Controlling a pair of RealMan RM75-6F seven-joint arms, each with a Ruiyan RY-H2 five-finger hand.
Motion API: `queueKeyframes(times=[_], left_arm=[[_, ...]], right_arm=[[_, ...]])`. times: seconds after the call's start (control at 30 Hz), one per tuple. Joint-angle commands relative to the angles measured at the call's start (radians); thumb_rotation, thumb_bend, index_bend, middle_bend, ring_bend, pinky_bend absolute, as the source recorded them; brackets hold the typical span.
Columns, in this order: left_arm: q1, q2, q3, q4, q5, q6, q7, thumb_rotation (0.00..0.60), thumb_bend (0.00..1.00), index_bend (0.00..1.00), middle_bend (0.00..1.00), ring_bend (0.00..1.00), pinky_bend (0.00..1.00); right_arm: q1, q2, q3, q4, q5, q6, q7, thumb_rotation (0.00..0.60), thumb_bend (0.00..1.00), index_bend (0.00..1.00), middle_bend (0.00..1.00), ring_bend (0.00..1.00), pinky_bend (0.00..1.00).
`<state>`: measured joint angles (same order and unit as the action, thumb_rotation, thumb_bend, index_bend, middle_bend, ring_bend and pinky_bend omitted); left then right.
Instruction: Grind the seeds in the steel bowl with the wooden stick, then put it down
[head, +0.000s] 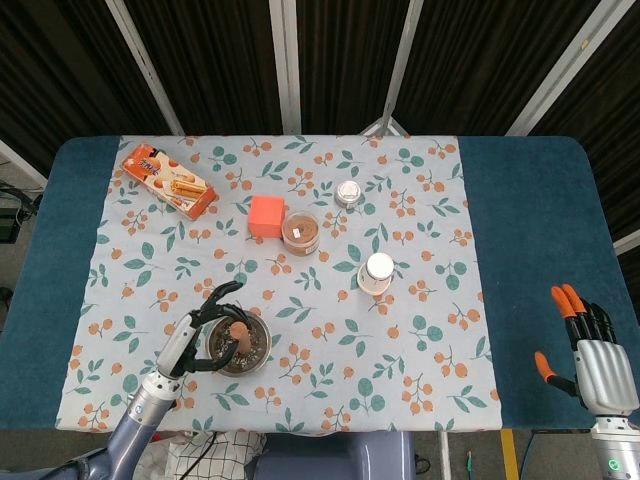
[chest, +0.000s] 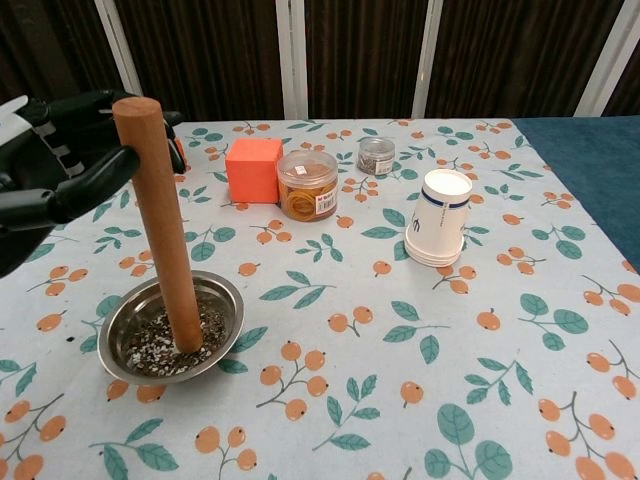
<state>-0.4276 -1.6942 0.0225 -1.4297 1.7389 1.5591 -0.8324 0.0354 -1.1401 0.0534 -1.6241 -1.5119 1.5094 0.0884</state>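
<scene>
- The left hand (chest: 60, 165) clasps its fingers (chest: 95, 172) around the wooden stick's (chest: 165, 240) top.
- The stick stands near upright, lower end in the seeds (chest: 150, 345) of the steel bowl (chest: 225, 300), at 7 o'clock on the surface (head: 540, 230).
- The right hand (head: 598, 365) rests released at 4 o'clock.

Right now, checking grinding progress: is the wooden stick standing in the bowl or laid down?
Standing, slightly tilted: wooden stick has its lower end in the seeds of the steel bowl, left hand holding its top.
</scene>
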Motion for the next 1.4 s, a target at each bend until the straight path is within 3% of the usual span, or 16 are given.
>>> queueKeyframes(times=[0.03, 1.4], left_arm=[[-0.005, 0.005, -0.005, -0.020, 0.005, -0.003, 0.010, 0.600, 0.84, 0.57, 0.56, 0.10, 0.07], [0.012, -0.015, 0.015, 0.086, -0.017, -0.026, -0.016, 0.600, 0.84, 0.58, 0.57, 0.10, 0.08]], right_arm=[[0.000, 0.001, 0.000, 0.001, 0.000, 0.000, 0.003, 0.600, 0.37, 0.00, 0.00, 0.00, 0.00], [0.001, -0.003, -0.005, 0.001, -0.012, 0.000, -0.004, 0.600, 0.37, 0.00, 0.00, 0.00, 0.00]])
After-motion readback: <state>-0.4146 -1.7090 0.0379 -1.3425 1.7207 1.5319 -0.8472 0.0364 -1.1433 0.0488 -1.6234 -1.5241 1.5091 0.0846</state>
